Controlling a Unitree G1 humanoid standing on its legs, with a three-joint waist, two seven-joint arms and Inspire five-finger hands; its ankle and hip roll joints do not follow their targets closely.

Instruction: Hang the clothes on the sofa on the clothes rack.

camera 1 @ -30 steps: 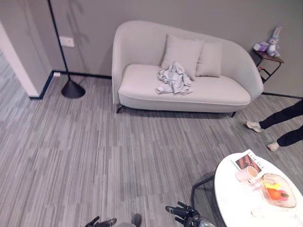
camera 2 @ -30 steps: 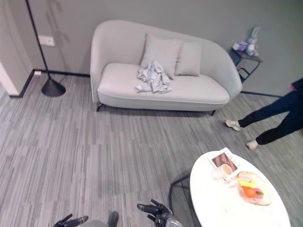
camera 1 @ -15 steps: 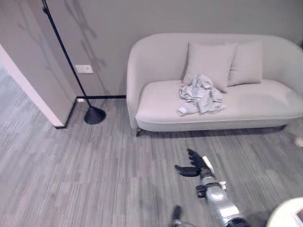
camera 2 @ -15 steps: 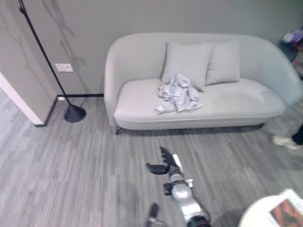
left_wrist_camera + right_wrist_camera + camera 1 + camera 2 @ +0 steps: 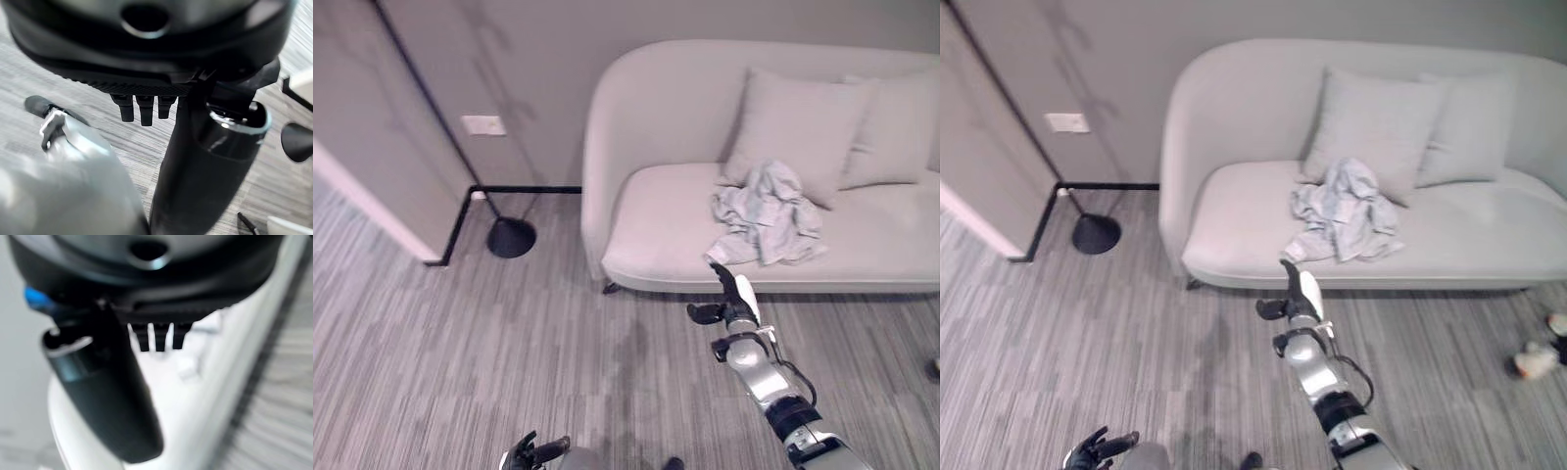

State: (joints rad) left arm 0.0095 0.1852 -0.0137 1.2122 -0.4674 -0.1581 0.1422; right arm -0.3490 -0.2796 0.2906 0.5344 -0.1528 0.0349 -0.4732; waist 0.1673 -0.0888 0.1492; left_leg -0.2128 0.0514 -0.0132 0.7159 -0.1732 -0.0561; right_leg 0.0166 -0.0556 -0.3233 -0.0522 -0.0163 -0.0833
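Dark right hand point(image 5: 729, 297) stretched forward over the floor, fingers straight and loose, thumb out to the side, holding nothing (likely readied for a grab). Just ahead, crumpled pale clothes point(image 5: 766, 212) heaped on the sofa point(image 5: 656, 220) seat, against a cushion point(image 5: 798, 117). Low behind, left hand point(image 5: 533, 453), fingers loosely spread, idle.

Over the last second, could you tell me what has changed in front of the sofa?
The camera has come closer to the sofa, so the whole scene has shifted. The right hand has risen from the bottom edge and now stretches, fingers open, toward the crumpled clothes, not yet touching them. The left hand stays low and idle. The clothes lie as before by the cushions.
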